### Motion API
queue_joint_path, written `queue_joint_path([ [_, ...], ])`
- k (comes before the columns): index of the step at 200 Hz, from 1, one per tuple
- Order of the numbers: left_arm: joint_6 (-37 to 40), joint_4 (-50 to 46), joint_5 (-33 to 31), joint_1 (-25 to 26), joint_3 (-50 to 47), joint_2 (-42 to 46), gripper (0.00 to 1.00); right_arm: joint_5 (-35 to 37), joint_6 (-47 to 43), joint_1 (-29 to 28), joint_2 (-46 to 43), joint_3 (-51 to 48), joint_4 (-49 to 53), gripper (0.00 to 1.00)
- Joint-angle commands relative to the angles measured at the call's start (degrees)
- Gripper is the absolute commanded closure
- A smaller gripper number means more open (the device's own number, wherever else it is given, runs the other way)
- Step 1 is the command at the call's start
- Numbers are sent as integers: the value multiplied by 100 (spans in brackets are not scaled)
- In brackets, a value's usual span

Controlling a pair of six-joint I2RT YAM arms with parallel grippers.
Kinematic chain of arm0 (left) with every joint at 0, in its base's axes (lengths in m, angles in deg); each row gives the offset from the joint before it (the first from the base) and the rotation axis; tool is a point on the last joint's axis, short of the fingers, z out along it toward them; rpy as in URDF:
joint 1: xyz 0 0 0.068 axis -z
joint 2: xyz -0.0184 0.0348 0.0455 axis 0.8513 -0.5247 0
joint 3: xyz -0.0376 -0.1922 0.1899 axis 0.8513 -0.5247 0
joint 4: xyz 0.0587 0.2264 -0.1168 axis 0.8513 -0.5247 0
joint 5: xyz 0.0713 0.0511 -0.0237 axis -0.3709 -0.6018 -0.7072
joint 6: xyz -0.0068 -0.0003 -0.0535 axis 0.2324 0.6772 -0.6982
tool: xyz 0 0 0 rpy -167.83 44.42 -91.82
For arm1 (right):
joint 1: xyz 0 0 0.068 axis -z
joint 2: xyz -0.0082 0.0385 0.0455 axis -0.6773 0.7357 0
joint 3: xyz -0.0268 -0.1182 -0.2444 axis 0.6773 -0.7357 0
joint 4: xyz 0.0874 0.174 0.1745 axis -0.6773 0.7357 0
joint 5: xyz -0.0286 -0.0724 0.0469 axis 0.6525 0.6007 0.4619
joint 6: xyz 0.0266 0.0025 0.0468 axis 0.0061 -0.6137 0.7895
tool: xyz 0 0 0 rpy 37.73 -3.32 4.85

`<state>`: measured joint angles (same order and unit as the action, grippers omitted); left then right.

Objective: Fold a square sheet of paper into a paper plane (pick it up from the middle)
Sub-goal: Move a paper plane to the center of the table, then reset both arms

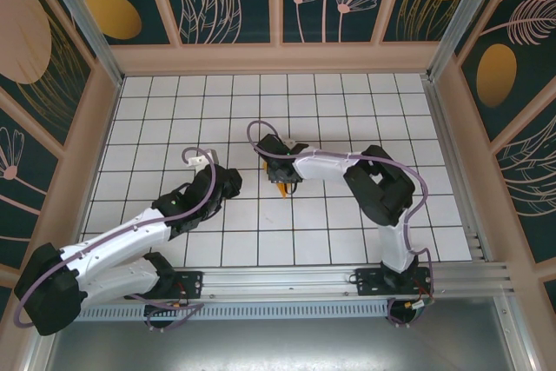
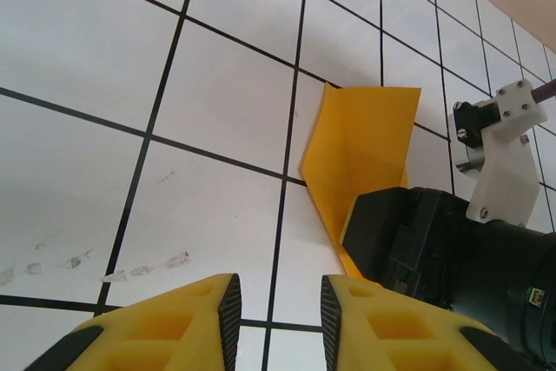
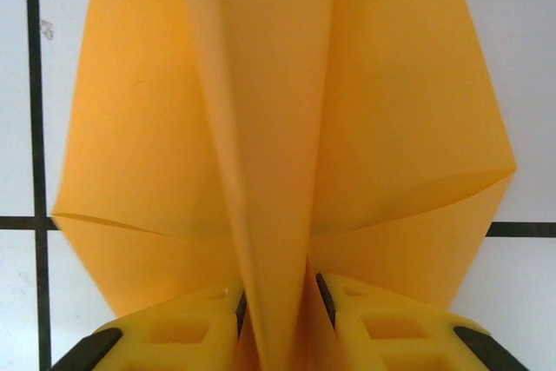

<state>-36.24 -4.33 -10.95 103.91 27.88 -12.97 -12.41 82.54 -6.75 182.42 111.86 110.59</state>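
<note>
Left arm (image 1: pixel 130 236): reaches from the near-left corner toward the middle of the white grid table (image 1: pixel 174 102).

Left gripper (image 1: pixel 228 184) (image 2: pixel 278 297): just left of the paper, not touching it. Its yellow fingers (image 2: pixel 200 319) are parted and the gap between them holds nothing, only table tile behind: released.

Orange paper (image 1: pixel 282 187) (image 2: pixel 360 149) (image 3: pixel 408 128): near the table centre, under the tip of the right arm. It is partly folded, with a raised centre fold running lengthwise and a wing spreading to each side. In the left wrist view one wing rests on the tiles with its far edge cut square, while its near end is hidden by the right gripper's black body.

Right gripper (image 1: pixel 278 175) (image 3: pixel 276 319): at the paper, pointing left and near. The centre fold runs up between its two yellow fingers (image 3: pixel 208 323), with a dark pad close on each side. I cannot tell whether the pads are pinching the fold or just flanking it.

Right arm (image 1: pixel 382 188): rises from the near-right base, bends at the elbow, and extends left to the paper.
</note>
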Motion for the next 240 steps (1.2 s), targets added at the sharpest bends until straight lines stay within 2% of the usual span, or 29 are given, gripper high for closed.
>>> queue_joint_path([
  [1, -43, -56, -124, 23, -76, 80, 67, -49, 48, 8, 440, 70, 471, 71],
  [28, 34, -82, -204, 15, -67, 97, 67, 44, 17, -8, 235, 254, 659, 70],
  [51, 163, -150, -481, 21, -47, 199, 64, 262, -144, -10, -459, 389, 668, 54],
  [75, 336, -224, -1143, 17, -62, 413, 56, 422, -416, -14, -1475, 209, 332, 38],
  [98, 651, -239, -1944, 14, -90, 723, 42, 1060, -562, 56, -2570, -204, 126, 25],
  [120, 1226, -61, -2978, -9, -233, 1029, 29, 1942, -589, 489, -3597, -831, 49, 22],
  [128, 1463, 101, -3315, -99, -338, 1147, 20, 2385, -653, 745, -3962, -1211, -79, 22],
  [140, 1997, 504, -3435, -500, -527, 1300, 12, 2944, -1061, 1184, -4451, -1918, -580, 21],
  [154, 2424, 856, -3265, -1146, -627, 1350, 6, 3134, -2292, 1655, -4891, -2889, -1753, 19],
  [164, 2766, 1307, -3456, -1441, -769, 1238, 3, 3102, -3000, 1998, -5066, -3519, -2648, 17],
  [183, 4095, 3160, -3677, -1744, -1357, 718, 1, 2953, -3778, 2679, -5175, -4339, -3915, 16],
  [199, 4369, 3715, -3621, -2100, -1408, 35, 1, 1893, -3944, 3461, -5145, -5012, -4975, 17],
  [210, 4280, 3552, -3448, -2359, -1107, -385, 1, 1385, -3948, 3849, -5066, -5236, -5469, 17],
  [225, 5090, 4795, -3058, -2472, -1263, -908, 1, 468, -4047, 4303, -4868, -5463, -6229, 17],
  [240, 5244, 5631, -2866, -2707, -1356, -1464, 1, -197, -3943, 4632, -4476, -5534, -6834, 18],
])
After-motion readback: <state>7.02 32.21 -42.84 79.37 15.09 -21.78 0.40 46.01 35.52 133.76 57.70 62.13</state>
